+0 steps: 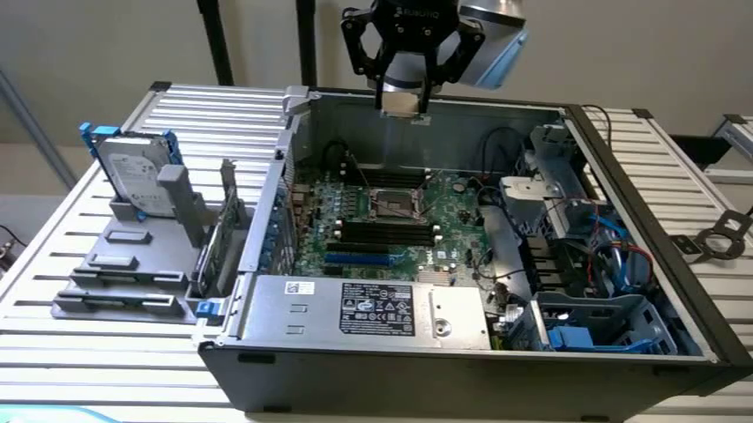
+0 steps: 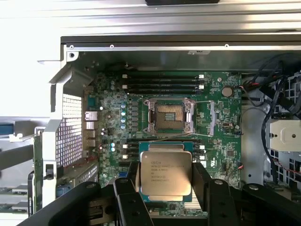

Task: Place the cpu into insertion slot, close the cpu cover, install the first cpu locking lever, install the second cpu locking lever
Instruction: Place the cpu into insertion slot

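An open computer case [image 1: 471,388] lies on its side on a slatted metal table [image 1: 48,370], taking up the middle and right of the exterior view. Inside it, a green motherboard [image 1: 453,207] faces upward in the centre of the frame. Below that sits a silver power supply [image 1: 365,308] with a printed label. At the left of the exterior view, a hard drive [image 1: 130,176] stands upright in a grey holder [image 1: 118,264] on the table.

The black gripper [image 1: 404,104] hangs at the upper middle of the exterior view, above the far wall of the case. Its fingers [image 2: 133,181] are clamped on opposite edges of the cpu [image 2: 165,174], holding the chip flat, with the printed silvery top toward the wrist camera. The insertion slot [image 1: 397,204] is near the middle of the motherboard, uncovered, with its gold contact field visible in the wrist view [image 2: 170,117]. The cpu is in the air, well apart from the slot.
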`<state>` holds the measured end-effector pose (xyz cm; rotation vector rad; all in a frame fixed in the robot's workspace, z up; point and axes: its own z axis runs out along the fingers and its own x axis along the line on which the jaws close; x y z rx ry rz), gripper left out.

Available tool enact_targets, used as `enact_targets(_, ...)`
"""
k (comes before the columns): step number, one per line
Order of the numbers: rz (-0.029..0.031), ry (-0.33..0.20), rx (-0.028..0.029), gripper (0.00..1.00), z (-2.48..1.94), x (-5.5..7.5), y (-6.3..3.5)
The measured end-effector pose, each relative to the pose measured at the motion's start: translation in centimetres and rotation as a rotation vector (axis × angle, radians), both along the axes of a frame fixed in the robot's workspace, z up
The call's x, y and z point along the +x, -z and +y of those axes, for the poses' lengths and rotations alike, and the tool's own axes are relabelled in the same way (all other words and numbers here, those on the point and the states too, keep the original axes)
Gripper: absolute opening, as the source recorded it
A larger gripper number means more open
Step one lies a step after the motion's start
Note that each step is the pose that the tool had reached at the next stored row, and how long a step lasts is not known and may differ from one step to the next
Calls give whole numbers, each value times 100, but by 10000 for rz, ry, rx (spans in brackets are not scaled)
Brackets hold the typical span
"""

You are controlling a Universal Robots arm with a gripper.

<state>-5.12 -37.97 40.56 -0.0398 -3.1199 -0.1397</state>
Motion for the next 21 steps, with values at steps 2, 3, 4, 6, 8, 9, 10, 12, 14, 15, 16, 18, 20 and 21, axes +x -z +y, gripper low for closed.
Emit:
enact_targets(2, 5, 1, -1, 54, 21, 18, 25)
enact_targets(3, 8, 2, 2, 54, 42, 30, 44)
enact_targets(4, 12, 2, 1, 54, 69, 43, 62)
enact_targets(6, 11, 1, 2, 54, 145, 67, 98)
enact_targets(8, 12, 2, 1, 54, 230, 91, 134)
enact_targets(9, 11, 2, 2, 54, 275, 106, 153)
enact_targets(10, 13, 0, 0, 54, 308, 127, 171)
enact_targets(12, 11, 2, -6, 54, 350, 179, 208)
enact_targets(14, 12, 2, -12, 54, 372, 228, 243)
enact_targets(15, 11, 1, -15, 54, 375, 250, 263)
enact_targets(16, 11, 2, -17, 54, 377, 267, 281)
enact_targets(18, 12, 1, -24, 54, 379, 294, 317)
enact_targets(20, 13, 3, -29, 54, 379, 302, 352)
enact_targets(21, 12, 31, -30, 54, 379, 302, 370)
